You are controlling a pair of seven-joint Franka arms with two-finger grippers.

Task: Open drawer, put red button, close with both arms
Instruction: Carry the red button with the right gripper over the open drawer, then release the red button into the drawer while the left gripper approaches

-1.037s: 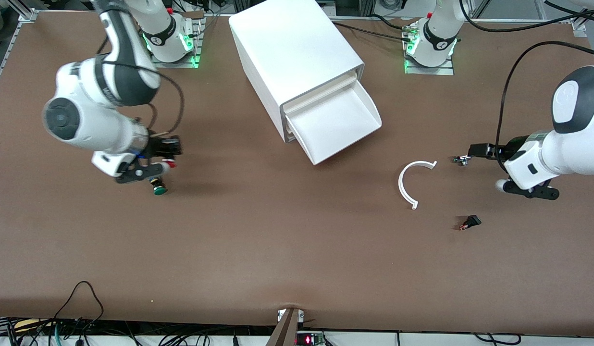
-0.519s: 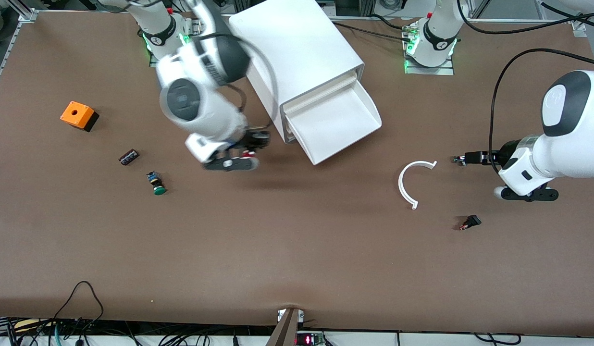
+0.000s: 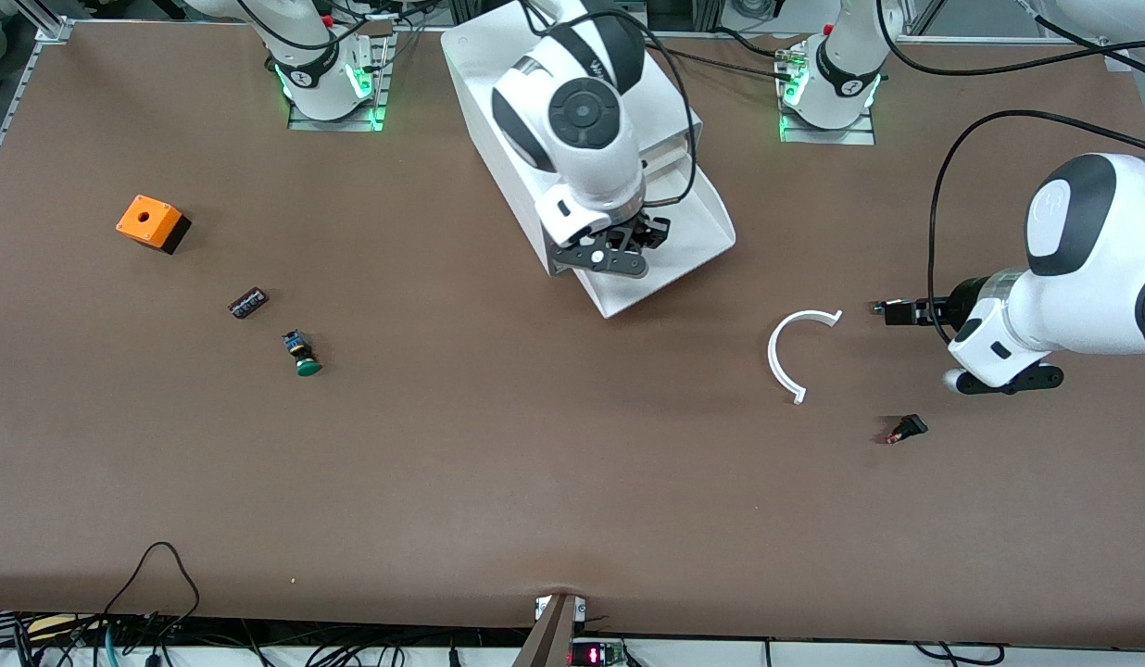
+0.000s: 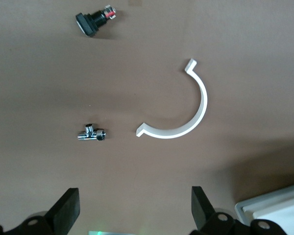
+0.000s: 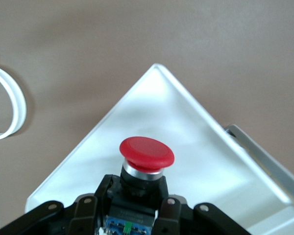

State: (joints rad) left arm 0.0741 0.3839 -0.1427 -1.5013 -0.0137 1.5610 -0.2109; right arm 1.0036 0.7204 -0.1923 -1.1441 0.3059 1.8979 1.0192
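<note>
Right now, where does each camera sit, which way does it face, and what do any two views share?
Front view: high across the table, facing both bases; shows both arms, cabinet, open drawer.
Left wrist view: on the left arm, looking down past its open left claw at the white arc.
Right wrist view: looks down past the right claw, shut on the red button, into the drawer.
Shared: all three show the arc.

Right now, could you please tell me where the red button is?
The red button is held in the right end effector, up in the air over the open drawer of the white cabinet.
</note>
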